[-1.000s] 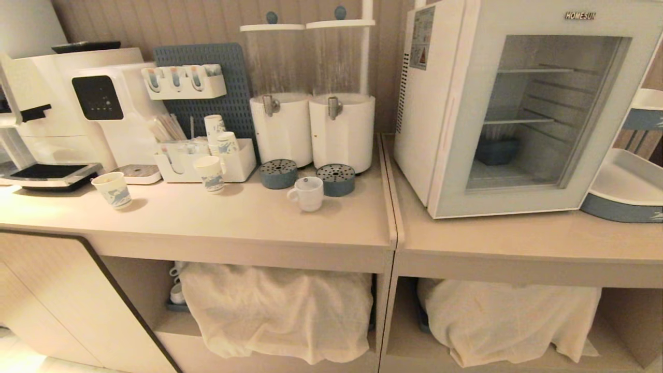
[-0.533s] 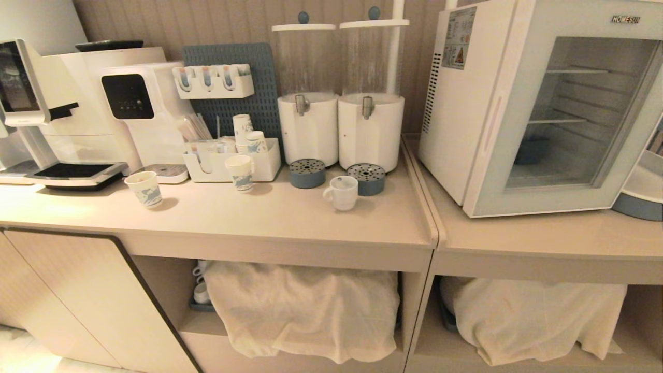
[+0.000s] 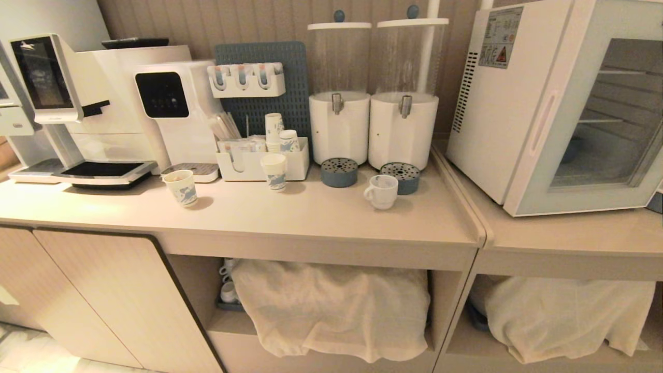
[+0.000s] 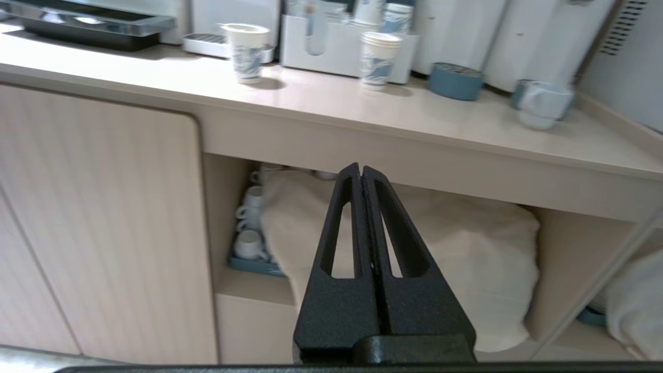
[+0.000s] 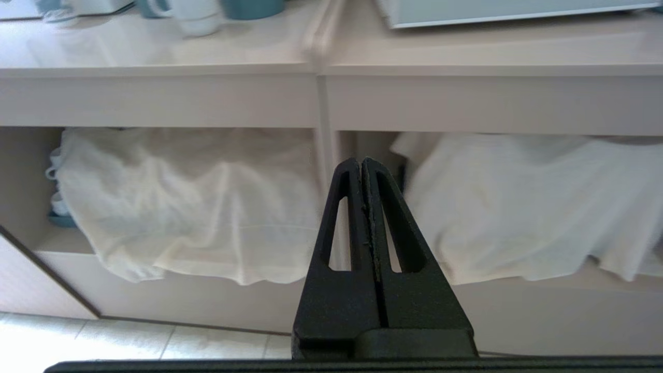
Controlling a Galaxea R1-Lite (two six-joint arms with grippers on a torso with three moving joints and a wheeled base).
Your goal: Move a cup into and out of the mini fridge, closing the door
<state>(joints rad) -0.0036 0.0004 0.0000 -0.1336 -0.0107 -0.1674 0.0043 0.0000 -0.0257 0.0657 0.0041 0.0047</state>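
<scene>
A small white cup (image 3: 382,191) with a loop handle stands on the beige counter (image 3: 290,217), in front of the right dispenser's blue drip tray; it also shows in the left wrist view, cup (image 4: 544,103). The white mini fridge (image 3: 497,103) sits at the right on the neighbouring counter, its glass door (image 3: 595,119) shut. Neither arm shows in the head view. My left gripper (image 4: 361,167) is shut and empty, low before the open shelf. My right gripper (image 5: 361,161) is likewise shut and empty, level with the shelves under the counter.
Two white drink dispensers (image 3: 373,124), an organiser with paper cups (image 3: 264,155), two loose paper cups (image 3: 181,187) and coffee machines (image 3: 103,103) fill the counter's back and left. Cloth-covered bundles (image 3: 331,305) lie on the shelves below, with white mugs (image 4: 248,228) beside one.
The whole head view has shifted: counter, cup and fridge have slid to the right in the picture, so the camera has turned left. Nothing on the counter has moved.
</scene>
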